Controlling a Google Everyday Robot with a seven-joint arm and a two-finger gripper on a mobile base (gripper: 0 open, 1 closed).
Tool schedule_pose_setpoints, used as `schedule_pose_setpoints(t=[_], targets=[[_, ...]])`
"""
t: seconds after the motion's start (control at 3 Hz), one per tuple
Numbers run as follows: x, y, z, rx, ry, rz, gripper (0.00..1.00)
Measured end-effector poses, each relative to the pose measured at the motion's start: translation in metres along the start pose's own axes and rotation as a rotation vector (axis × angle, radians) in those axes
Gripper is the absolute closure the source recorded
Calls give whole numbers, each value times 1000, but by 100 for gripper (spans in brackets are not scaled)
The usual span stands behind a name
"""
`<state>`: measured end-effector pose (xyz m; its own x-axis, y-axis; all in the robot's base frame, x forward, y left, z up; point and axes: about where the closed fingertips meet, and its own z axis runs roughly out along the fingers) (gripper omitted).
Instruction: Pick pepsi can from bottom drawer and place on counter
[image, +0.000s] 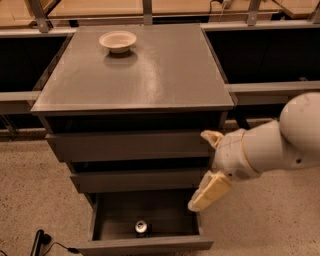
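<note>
Down and left of the gripper (202, 171) — it's hanging wide open, holding nothing — the pepsi can (141, 228) is standing upright in the open bottom drawer (150, 245), shiny top facing up.

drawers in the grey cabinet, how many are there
3, stacked under the counter: top drawer, middle drawer below it, and the bottom drawer pulled open, holding the pepsi can. The hand hangs above its right side.
</note>
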<state>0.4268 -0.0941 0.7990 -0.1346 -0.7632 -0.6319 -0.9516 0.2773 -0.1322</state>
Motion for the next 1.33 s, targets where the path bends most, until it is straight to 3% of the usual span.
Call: schedule_pose_setpoints(t=[0.33, 0.67, 1.0, 1.33], targets=[[33, -2, 63, 50, -242, 65, 0], [43, -10, 73, 76, -250, 43, 0], [36, -9, 79, 33, -267, 24, 0], [35, 5, 134, -26, -329, -38, 0]])
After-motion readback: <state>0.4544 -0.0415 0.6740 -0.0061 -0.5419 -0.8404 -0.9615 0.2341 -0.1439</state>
